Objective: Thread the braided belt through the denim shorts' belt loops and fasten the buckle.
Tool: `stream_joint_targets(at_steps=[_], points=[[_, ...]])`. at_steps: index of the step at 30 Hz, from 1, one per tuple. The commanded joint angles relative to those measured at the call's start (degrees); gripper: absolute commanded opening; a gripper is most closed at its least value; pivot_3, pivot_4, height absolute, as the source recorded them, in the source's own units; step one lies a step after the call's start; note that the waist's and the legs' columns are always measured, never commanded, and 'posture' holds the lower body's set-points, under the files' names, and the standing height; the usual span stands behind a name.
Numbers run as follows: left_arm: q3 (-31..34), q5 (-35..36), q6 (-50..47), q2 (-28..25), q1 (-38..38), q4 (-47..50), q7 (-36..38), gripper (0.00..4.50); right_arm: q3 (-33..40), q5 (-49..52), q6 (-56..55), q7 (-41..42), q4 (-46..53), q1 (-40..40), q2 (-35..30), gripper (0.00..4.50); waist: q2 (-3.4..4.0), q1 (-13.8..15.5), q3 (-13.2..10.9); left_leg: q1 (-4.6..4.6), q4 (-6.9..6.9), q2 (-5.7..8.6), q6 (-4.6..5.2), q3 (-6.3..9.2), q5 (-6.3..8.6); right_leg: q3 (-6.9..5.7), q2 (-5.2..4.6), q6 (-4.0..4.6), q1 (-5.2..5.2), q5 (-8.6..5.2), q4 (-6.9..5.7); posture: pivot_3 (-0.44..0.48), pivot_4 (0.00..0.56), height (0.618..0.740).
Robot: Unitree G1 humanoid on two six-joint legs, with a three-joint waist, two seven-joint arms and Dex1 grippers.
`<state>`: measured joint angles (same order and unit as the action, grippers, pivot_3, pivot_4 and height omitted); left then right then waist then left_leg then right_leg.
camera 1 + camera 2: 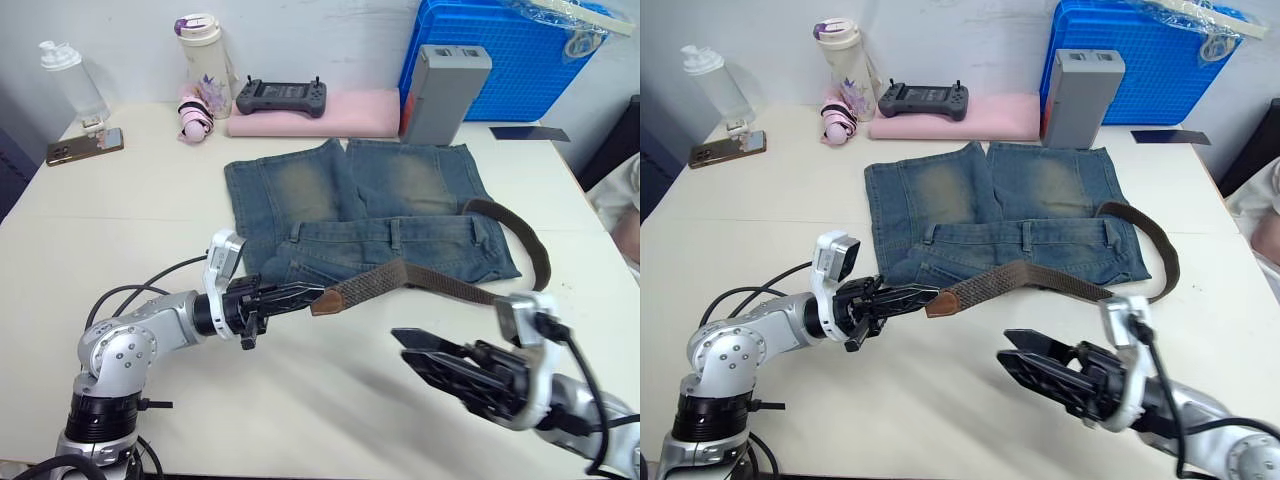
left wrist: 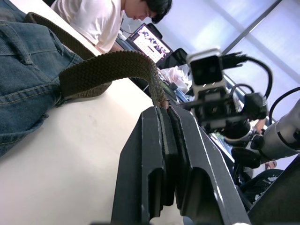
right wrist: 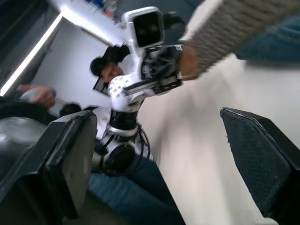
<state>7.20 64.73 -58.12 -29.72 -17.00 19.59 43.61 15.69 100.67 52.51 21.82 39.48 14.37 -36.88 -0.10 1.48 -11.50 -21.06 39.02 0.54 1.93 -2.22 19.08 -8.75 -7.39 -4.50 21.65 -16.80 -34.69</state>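
Observation:
The denim shorts (image 1: 400, 195) lie flat mid-table, with belt loops (image 1: 396, 235) along the waistband. The braided belt (image 1: 440, 283) runs from its tan tip (image 1: 330, 298) along the shorts' near edge, then curves round their right side (image 1: 540, 258). The buckle is hidden. My left gripper (image 1: 318, 293) is shut on the tan tip, holding it well above the table in front of the shorts; in the left wrist view its fingers (image 2: 154, 140) clamp the strap (image 2: 108, 70). Nearer than the belt, my right gripper (image 1: 402, 347) hovers open and empty, with its fingers (image 3: 258, 159) wide apart.
At the back stand a pink folded cloth (image 1: 350, 112) with a black controller (image 1: 280, 97), a blue crate (image 1: 500, 60), a grey box (image 1: 445, 92), two bottles (image 1: 205, 50) and a phone (image 1: 85, 147). A person (image 1: 620, 210) sits at the right edge. Black cables (image 1: 150, 285) trail by my left arm.

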Motion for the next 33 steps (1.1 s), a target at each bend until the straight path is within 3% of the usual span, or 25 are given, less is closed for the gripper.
stream_joint_targets(at_steps=[1,12,22,25,30,32,33], points=[[-0.35,1.62,0.33,-0.10,-0.89,2.64,0.66,0.00,-7.26,-1.11,-3.90,-8.03,-1.77,-1.66,4.47,4.48,0.00,0.07,0.00,-0.02,-0.01,0.00,0.00,0.00,0.00,0.00,0.01,0.00,0.03,0.00,-0.05,0.000,0.150,0.724],[-0.36,3.42,0.14,-0.07,-0.66,3.67,-0.99,0.00,-11.15,-2.49,-15.04,-19.17,-7.56,-9.75,18.15,4.48,0.05,-0.01,-0.02,-0.12,-0.01,-0.03,0.01,-0.03,-0.01,0.00,0.12,-0.02,0.05,-0.02,-0.03,0.000,0.150,0.724],[0.42,4.13,0.05,-0.79,-0.82,2.58,-1.71,0.00,-7.42,-0.45,-18.33,-19.50,-8.47,-8.29,20.09,4.48,0.07,-0.07,-0.03,-0.12,-0.02,-0.03,0.02,-0.04,0.00,0.01,0.12,-0.02,0.07,-0.03,-0.05,0.000,0.150,0.724],[0.42,4.22,0.03,-0.82,-0.89,2.46,-1.81,0.00,-7.08,-0.59,-18.86,-19.78,-8.61,-8.12,20.29,3.23,0.08,-0.13,-0.04,-0.12,-0.02,-0.03,0.02,-0.04,0.00,0.02,0.11,-0.02,0.08,-0.03,-0.06,0.000,0.150,0.724],[-0.47,2.90,0.84,-0.74,-1.14,2.96,-1.37,0.00,-7.17,-0.64,-19.91,-21.83,-8.91,-8.34,20.69,0.71,0.08,-0.09,-0.04,-0.13,-0.02,-0.03,0.03,-0.04,0.01,0.02,0.10,-0.01,0.09,-0.03,-0.06,0.000,0.150,0.724],[-0.42,3.18,0.72,-0.54,-1.34,2.86,-1.80,0.00,-7.11,-0.58,-20.42,-22.27,-8.84,-8.61,21.08,0.03,0.09,-0.10,-0.04,-0.13,-0.02,-0.03,0.03,-0.04,0.01,0.02,0.10,-0.01,0.09,-0.03,-0.06,0.000,0.150,0.724],[-0.39,3.24,0.69,-0.49,-1.40,2.83,-1.97,0.00,-7.06,-0.54,-20.51,-22.37,-8.78,-8.73,21.25,0.03,0.09,-0.10,-0.04,-0.13,-0.02,-0.03,0.03,-0.04,0.01,0.02,0.10,-0.01,0.09,-0.03,-0.06,0.000,0.150,0.724]])
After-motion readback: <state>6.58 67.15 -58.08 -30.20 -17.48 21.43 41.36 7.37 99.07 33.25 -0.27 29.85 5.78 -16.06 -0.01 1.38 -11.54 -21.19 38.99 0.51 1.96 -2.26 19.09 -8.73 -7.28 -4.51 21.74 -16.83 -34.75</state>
